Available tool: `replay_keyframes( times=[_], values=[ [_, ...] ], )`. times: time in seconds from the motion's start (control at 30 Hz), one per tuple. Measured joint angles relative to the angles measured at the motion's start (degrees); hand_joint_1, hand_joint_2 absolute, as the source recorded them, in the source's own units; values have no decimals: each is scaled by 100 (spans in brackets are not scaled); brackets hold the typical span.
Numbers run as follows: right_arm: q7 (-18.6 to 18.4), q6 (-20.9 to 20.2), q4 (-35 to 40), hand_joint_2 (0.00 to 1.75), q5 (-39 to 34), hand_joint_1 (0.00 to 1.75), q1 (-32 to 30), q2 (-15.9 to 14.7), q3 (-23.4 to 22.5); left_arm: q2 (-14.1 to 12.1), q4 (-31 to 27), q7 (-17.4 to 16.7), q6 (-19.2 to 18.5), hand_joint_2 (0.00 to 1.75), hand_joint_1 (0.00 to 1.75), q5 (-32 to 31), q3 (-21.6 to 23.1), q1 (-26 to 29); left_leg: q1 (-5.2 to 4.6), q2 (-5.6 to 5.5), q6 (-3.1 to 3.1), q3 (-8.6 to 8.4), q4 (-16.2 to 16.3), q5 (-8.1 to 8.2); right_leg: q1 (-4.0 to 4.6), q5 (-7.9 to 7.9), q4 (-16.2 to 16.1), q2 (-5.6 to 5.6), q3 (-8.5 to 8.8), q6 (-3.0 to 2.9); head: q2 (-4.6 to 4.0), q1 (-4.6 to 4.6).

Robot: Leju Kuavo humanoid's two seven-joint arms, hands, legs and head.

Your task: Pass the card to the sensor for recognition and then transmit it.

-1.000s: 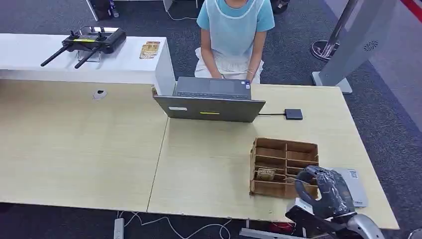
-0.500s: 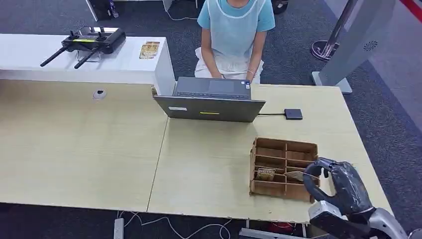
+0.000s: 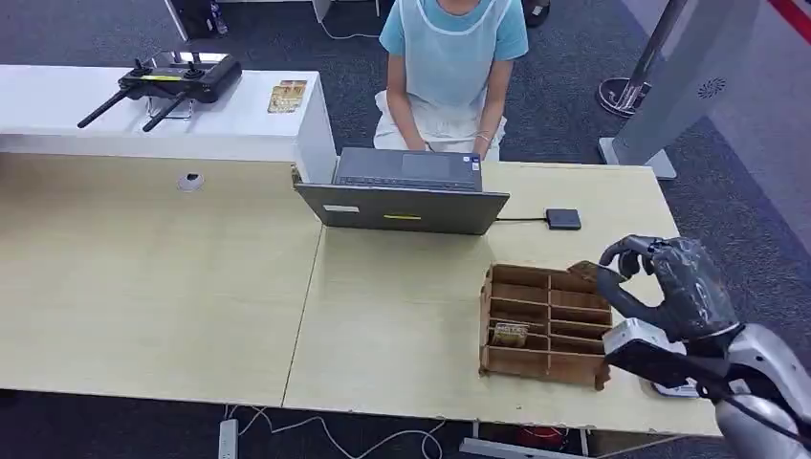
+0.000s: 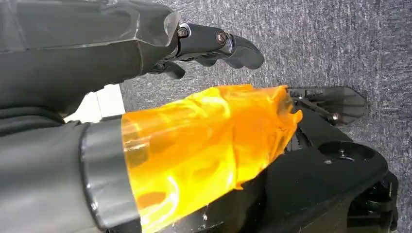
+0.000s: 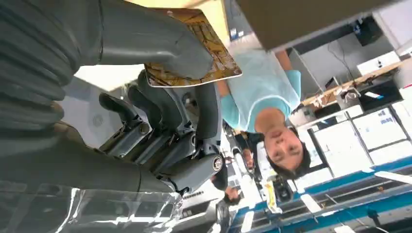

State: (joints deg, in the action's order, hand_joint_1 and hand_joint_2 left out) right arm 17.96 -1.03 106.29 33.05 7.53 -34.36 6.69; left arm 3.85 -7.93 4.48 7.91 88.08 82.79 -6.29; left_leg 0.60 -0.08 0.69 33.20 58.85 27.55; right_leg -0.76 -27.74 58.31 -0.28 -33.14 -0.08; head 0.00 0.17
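My right hand (image 3: 671,283) hovers over the far right corner of the brown cardboard divider box (image 3: 536,364) and pinches a gold-patterned card (image 3: 584,273) between thumb and finger. The right wrist view shows the same card (image 5: 214,54) under the thick thumb. A small black square sensor (image 3: 563,219) lies on the table beyond the box, wired to the grey laptop (image 3: 405,206). Another card (image 3: 511,335) stands in one box slot. In the left wrist view my left hand (image 4: 160,97) hangs over grey carpet, holding nothing, its dark fingers (image 4: 221,43) loosely extended.
A person in a light blue top (image 3: 451,57) sits behind the laptop, facing me. A flat white device (image 3: 675,388) lies near the table's front right edge under my right arm. A white counter (image 3: 239,124) with a black controller (image 3: 177,81) stands at the back left.
My right hand has risen from the box's near right side and moved toward its far corner, lifting the card out of a slot. The white device is now mostly hidden by the arm.
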Motion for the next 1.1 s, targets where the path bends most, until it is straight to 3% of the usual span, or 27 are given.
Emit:
replay_keyframes(
  times=[0.23,0.43,0.6,1.1],
  values=[
    [-341,-413,-708,175,-133,175,1671,-140,597,-20,0,9,-46,0,0,-4,98,-17,1,-1,-3,0,0,-6,1,5,4,2,-2,-2,0,4],
    [-618,-649,-1710,175,-20,175,3182,-35,1343,-33,0,48,-87,0,0,-24,208,-36,1,-3,0,2,0,-13,1,8,9,0,-3,-7,0,0],
    [-806,-618,-2696,175,66,175,4130,341,1918,-33,0,48,-122,0,0,-52,277,-64,2,-6,6,2,0,-17,2,9,12,-1,-4,-8,0,-2],
    [-1396,-249,-5583,175,664,175,5860,1700,2725,-57,0,-197,-157,0,0,-247,452,-97,3,-13,10,3,0,-23,3,11,16,-6,-6,-10,2,0]
  ],
)
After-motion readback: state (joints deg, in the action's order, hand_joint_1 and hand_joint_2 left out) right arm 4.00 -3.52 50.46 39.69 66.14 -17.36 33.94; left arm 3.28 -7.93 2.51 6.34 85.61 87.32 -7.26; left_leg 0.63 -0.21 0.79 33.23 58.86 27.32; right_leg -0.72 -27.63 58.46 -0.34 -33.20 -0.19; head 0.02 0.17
